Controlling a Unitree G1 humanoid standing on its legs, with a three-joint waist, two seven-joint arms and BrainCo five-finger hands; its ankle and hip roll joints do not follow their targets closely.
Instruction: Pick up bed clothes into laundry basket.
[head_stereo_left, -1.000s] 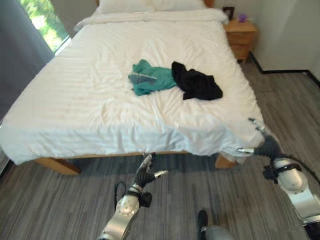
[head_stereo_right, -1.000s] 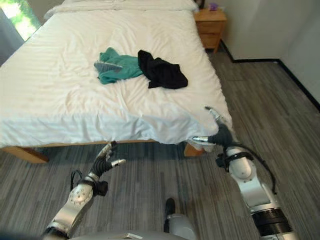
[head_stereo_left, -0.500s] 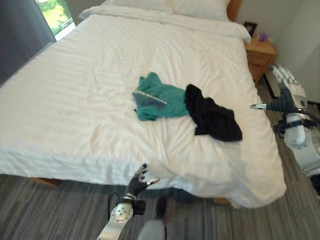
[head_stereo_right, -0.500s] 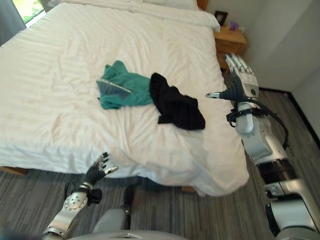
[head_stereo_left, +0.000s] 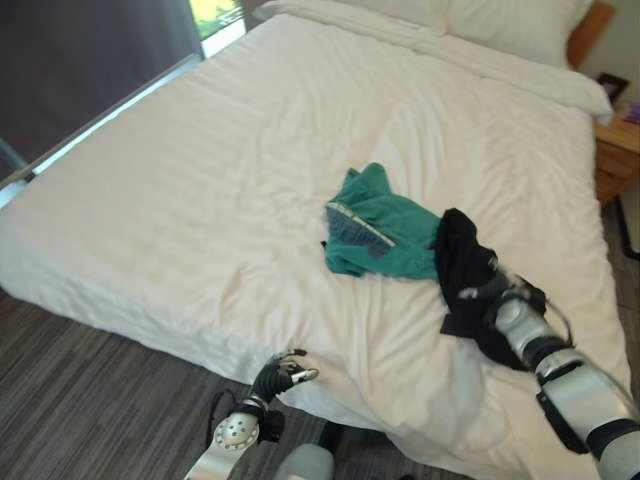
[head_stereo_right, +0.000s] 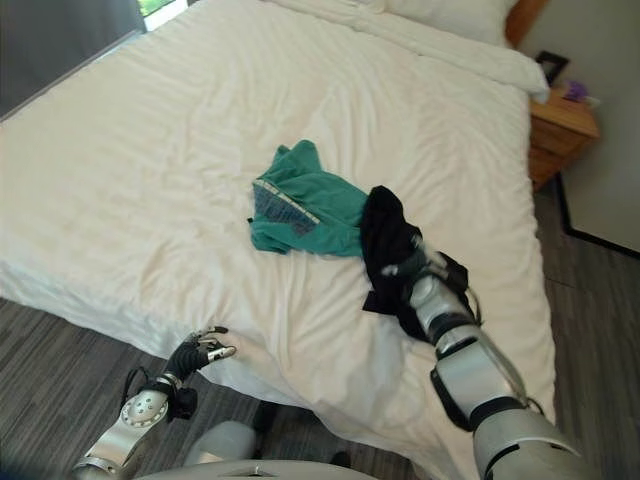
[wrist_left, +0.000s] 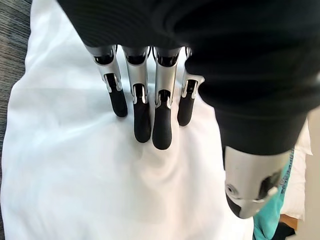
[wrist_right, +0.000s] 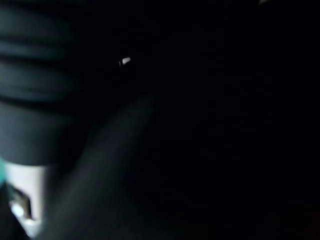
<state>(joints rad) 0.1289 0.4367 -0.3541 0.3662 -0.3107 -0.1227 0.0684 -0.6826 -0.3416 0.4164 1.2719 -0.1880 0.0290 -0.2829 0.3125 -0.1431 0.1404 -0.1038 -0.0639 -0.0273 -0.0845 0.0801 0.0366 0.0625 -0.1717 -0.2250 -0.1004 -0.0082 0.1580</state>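
Clothes lie on the wide white bed (head_stereo_left: 200, 200): a crumpled black garment (head_stereo_left: 462, 268) and, touching it on the side away from the right arm, a teal-green soft garment (head_stereo_left: 385, 225). In the left eye view the right hand (head_stereo_left: 492, 291) is still moving fast over the black garment, with its fingers hard to make out against the folds, so I cannot tell if they grip or not. The left hand (head_stereo_left: 283, 371) hangs low at the near edge of the bed, well apart from both garments.

In the right eye view the same black cloth (head_stereo_right: 392, 245) lies just past the right hand (head_stereo_right: 412, 268), and the teal garment (head_stereo_right: 305, 205) is beyond it. A wooden nightstand (head_stereo_right: 562, 125) stands far behind, beside the white pillows (head_stereo_right: 455, 15).

In the left wrist view the left hand (wrist_left: 145, 107) has straight fingers over the white sheet and holds nothing.

In the right wrist view almost everything is dark; I judge it is black cloth pressed close to the camera, but the fingers cannot be made out.

Both garments look light, limp and not fragile. I think they will sag and slip if taken by a thin edge, so it is better to gather a thick bunch of folds in the middle. The basket is not to be seen, so its place is unknown.
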